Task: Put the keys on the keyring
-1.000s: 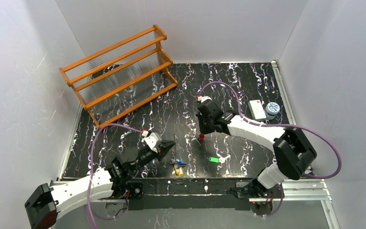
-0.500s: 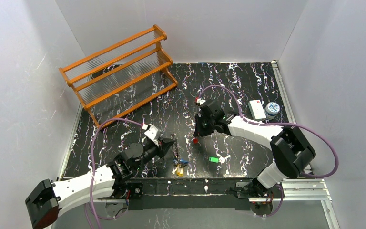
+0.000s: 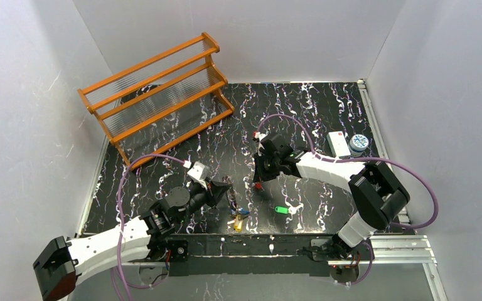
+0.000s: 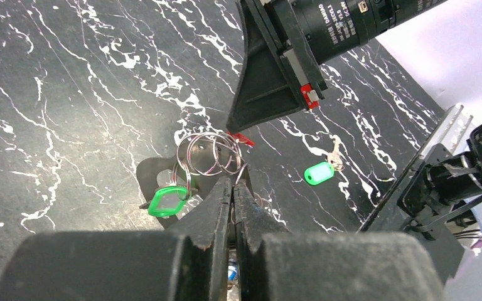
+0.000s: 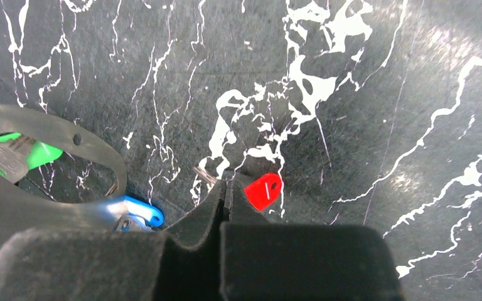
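Note:
My left gripper (image 4: 233, 182) is shut on the keyring (image 4: 208, 153), a bunch of thin metal loops held just above the table. A green-tagged key (image 4: 167, 200) hangs from the loops. My right gripper (image 5: 224, 187) is shut on a red-tagged key (image 5: 263, 190), its tips well to the right of the keyring. The red tag (image 4: 243, 139) shows to the right of the loops. In the top view the left gripper (image 3: 228, 190) and right gripper (image 3: 257, 180) face each other near the table's front middle. A loose green key (image 3: 281, 210) lies on the table, and blue and yellow keys (image 3: 238, 217) hang from the keyring.
An orange wooden rack (image 3: 157, 94) stands at the back left. A white box (image 3: 338, 143) and a round blue-white container (image 3: 358, 143) sit at the right edge. The table's metal front rail (image 3: 270, 241) runs just in front of the loose key.
My right gripper has carried the red key left and nearer, toward the keyring. The left gripper has turned and shifted slightly right with the keyring.

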`<state>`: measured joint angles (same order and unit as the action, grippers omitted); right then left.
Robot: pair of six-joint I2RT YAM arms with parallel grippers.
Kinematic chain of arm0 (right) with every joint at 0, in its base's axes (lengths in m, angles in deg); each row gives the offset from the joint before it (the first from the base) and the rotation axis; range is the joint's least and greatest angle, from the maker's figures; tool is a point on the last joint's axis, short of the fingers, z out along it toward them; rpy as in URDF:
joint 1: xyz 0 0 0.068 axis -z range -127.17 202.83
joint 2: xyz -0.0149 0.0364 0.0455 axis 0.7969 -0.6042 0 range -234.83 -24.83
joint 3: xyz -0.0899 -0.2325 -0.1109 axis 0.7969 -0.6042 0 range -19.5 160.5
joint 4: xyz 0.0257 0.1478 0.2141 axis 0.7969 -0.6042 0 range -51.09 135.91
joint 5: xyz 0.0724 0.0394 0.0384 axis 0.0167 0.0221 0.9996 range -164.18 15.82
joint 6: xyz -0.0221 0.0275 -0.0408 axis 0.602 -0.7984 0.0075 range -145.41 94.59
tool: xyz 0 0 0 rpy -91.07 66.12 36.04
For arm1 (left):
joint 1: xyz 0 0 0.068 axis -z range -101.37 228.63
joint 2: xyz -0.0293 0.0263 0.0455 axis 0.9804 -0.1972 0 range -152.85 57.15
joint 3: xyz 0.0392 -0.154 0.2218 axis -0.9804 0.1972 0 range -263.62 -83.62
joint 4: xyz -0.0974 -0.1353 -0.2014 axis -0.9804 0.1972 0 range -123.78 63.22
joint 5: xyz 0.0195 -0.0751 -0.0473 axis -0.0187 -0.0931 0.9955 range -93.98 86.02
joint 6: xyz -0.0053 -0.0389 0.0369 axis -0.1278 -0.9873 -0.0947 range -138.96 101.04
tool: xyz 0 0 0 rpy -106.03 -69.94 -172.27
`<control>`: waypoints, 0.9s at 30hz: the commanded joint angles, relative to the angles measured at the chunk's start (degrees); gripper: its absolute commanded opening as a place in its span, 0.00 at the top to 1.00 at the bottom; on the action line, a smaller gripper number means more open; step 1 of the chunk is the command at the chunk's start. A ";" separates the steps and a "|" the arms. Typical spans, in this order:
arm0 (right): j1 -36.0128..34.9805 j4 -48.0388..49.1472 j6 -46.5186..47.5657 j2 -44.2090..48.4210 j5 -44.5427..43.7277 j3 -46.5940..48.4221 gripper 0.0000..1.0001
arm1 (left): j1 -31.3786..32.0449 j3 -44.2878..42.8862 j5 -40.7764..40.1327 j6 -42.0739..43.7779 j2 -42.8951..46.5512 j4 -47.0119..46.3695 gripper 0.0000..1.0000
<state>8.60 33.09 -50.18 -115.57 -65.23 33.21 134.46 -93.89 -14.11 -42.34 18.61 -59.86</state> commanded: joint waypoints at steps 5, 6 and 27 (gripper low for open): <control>0.19 10.77 3.19 7.11 -6.09 -4.48 0.99 | 0.16 1.24 -0.13 -4.59 -1.00 1.28 1.00; 0.19 12.09 3.81 8.23 -6.42 -5.59 0.99 | 0.20 1.29 -0.49 -4.10 -1.15 0.78 1.00; 0.21 15.95 12.20 19.89 1.55 -10.81 0.99 | 0.15 -3.59 0.61 7.43 -2.14 3.55 1.00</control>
<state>8.63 46.95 -36.81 -98.48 -65.45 22.76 134.48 -95.59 -15.11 -38.18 15.90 -59.62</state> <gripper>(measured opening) 0.031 0.011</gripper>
